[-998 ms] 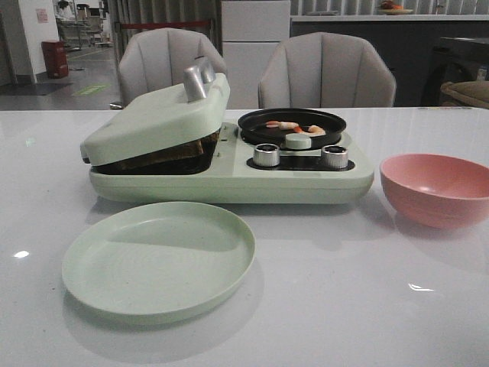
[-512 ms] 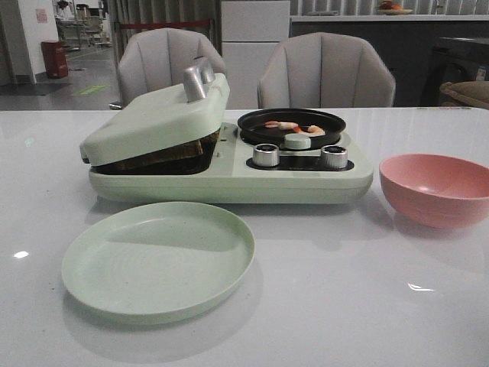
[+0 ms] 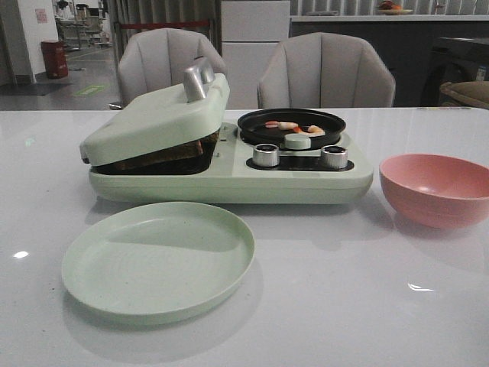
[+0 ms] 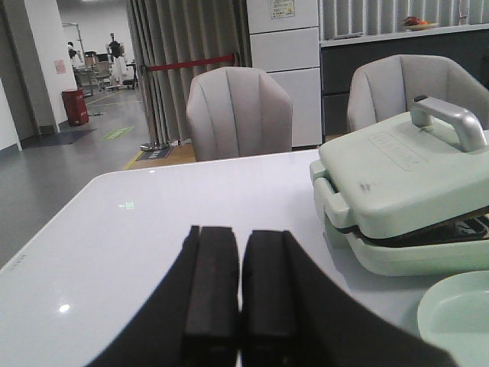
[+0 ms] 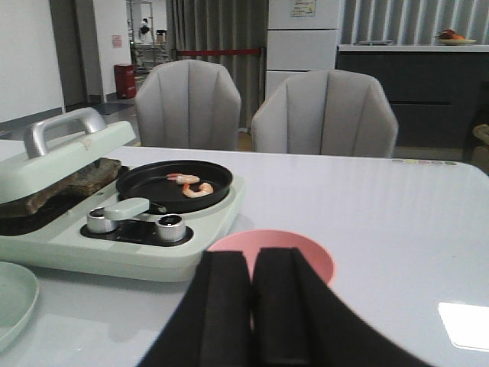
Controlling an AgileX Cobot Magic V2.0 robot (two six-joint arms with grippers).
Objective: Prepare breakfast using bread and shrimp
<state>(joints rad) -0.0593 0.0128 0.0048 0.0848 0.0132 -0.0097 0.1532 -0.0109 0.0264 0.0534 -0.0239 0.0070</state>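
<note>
On the counter (image 3: 344,306) stands a pale green breakfast maker (image 3: 229,180). Its hinged lid (image 3: 157,118) rests tilted on the bread (image 3: 164,155), whose dark edge shows in the gap between lid and lower plate. The shrimp (image 3: 294,127) lie in the small black pan (image 3: 291,126) on the maker's right half, behind two metal knobs (image 3: 266,155). A green plate (image 3: 158,256) sits empty just in front of the maker, and a pink bowl (image 3: 435,187) stands to its right, apart from it.

Neither arm appears in the front view. Each wrist view shows its own gripper hanging back from the work: the left gripper (image 4: 241,298) with its pads pressed together and holding nothing, the right gripper (image 5: 252,302) likewise closed and empty, above the near rim of the bowl.

The step in hand is probably raising the lid to free the bread. Doing this well means the left gripper opens first, then takes the silver handle (image 3: 197,79) squarely across its bar and swings it upward along the hinge's arc rather than pulling straight toward the robot, which could drag the whole maker across the smooth counter. The right gripper could steady the base, keeping clear of the pan.
</note>
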